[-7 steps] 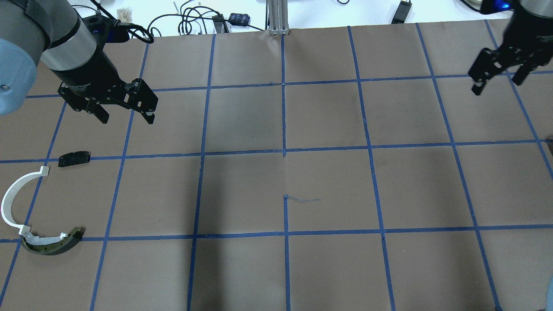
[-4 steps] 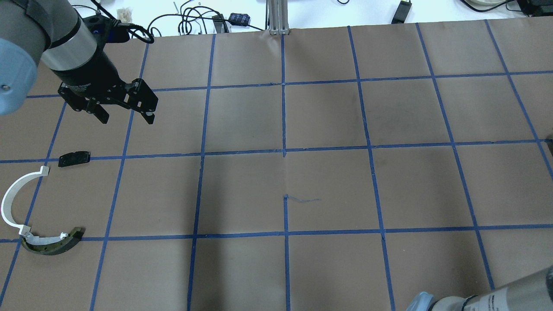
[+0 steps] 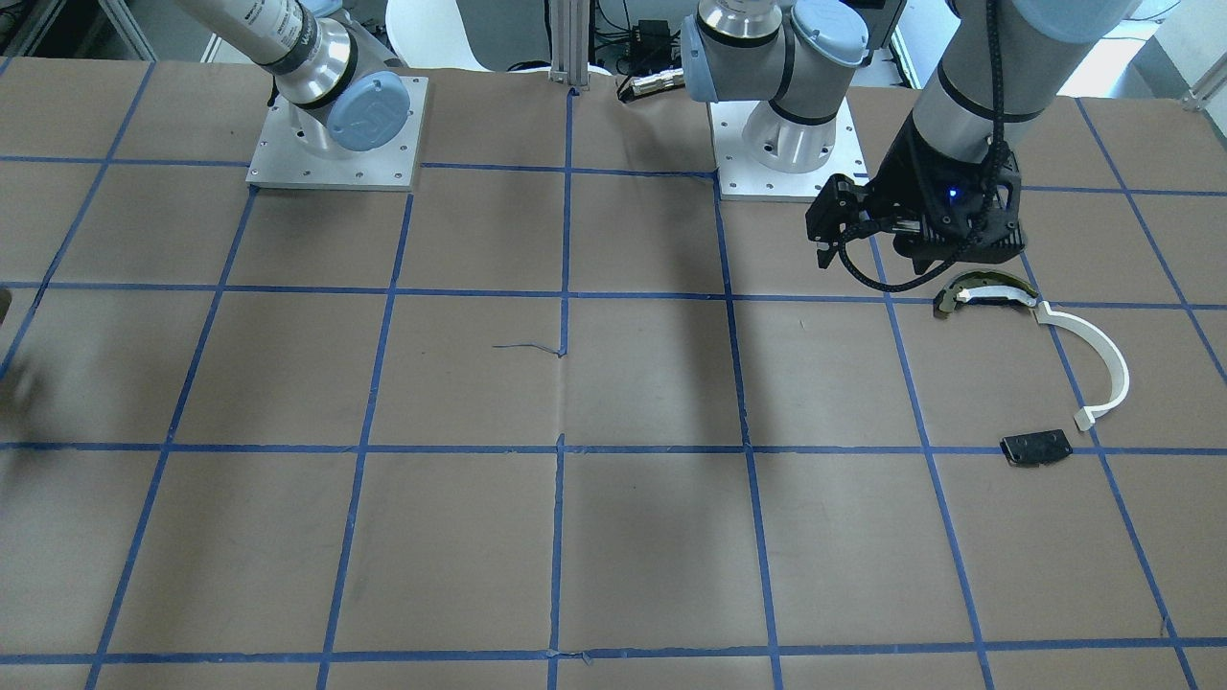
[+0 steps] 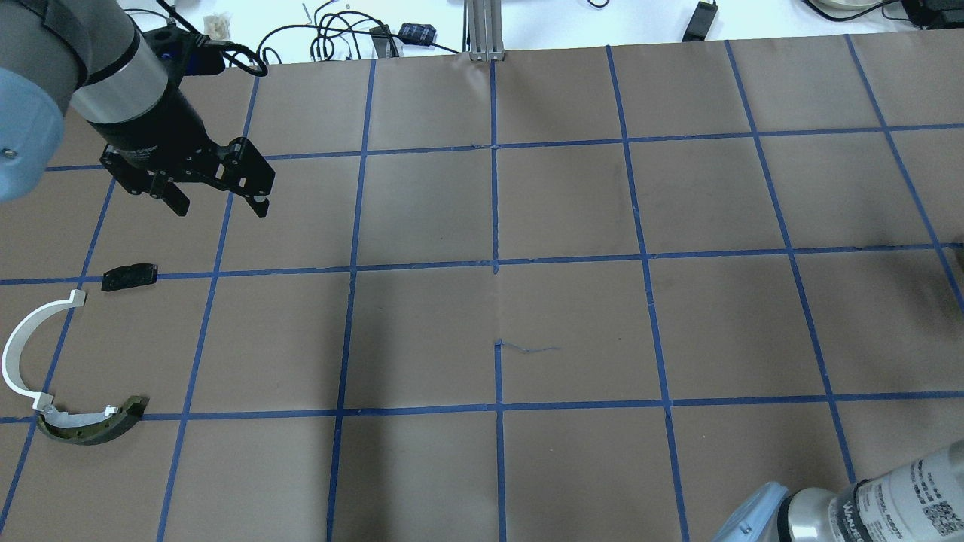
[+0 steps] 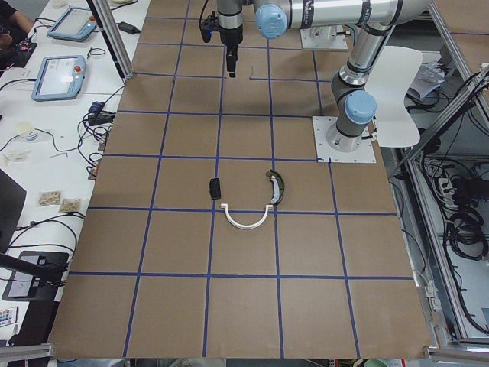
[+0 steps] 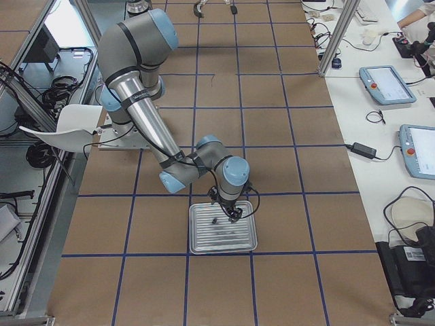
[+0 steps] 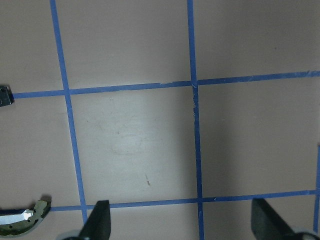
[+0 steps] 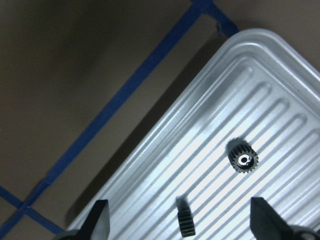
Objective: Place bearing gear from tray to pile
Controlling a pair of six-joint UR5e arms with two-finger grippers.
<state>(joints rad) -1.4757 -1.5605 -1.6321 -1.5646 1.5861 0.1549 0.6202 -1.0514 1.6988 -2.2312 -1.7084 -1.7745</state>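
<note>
A small dark bearing gear [image 8: 242, 160] with a shiny centre lies flat on the ribbed silver tray [image 8: 165, 165]. My right gripper [image 8: 180, 227] hangs open just above the tray [image 6: 238, 239], and the gear is ahead and to the right of its fingers. The pile lies far off, by my left arm: a white arc strip [image 4: 19, 346], a dark-and-yellowish curved piece [image 4: 90, 429] and a black block [image 4: 129, 276]. My left gripper [image 4: 220, 205] is open and empty, above the table beyond the block.
A small dark rectangular block lies on the tray between my right fingers. The tray sits near the table's right end. Cables and tablets lie along the far table edge [image 4: 339, 38]. My right arm's forearm [image 4: 866, 508] crosses the overhead view's bottom right corner.
My right gripper has left the top right of the overhead view, and that arm now enters at the bottom right. My left arm and the pile have not moved.
</note>
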